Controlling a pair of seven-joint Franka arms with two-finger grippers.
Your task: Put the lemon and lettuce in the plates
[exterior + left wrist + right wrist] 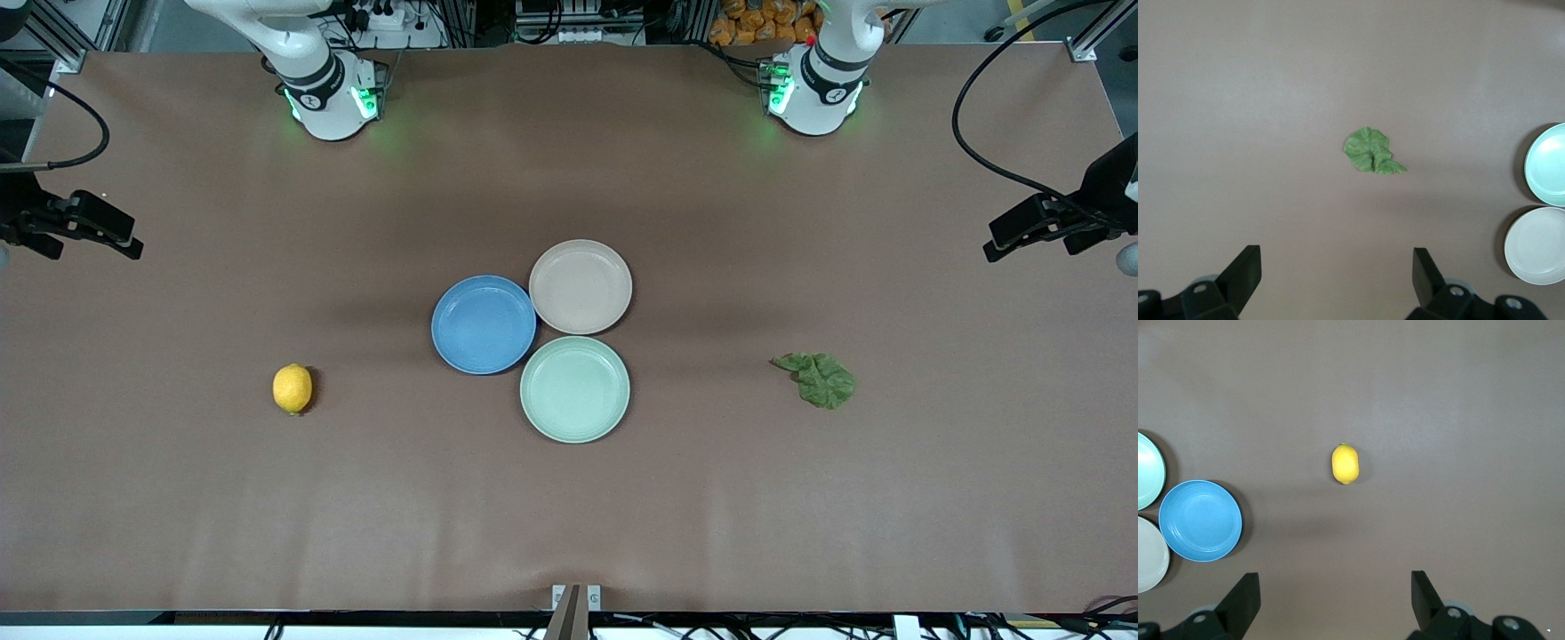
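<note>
The yellow lemon (292,388) lies on the brown table toward the right arm's end; it also shows in the right wrist view (1345,464). The green lettuce (818,378) lies toward the left arm's end and shows in the left wrist view (1371,152). The blue plate (484,324) and the beige-pink plate (581,286) sit empty and touching at the table's middle. My left gripper (1337,257) is open and empty, high over bare table near the lettuce. My right gripper (1335,581) is open and empty, high over bare table near the lemon. Both grippers show in the front view.
A pale mint-green plate (575,388) sits empty against the other two, nearer to the front camera. My black grippers with cables hang at the table's two ends (80,227) (1058,222). The arms' bases (329,98) (813,89) stand along the farthest edge.
</note>
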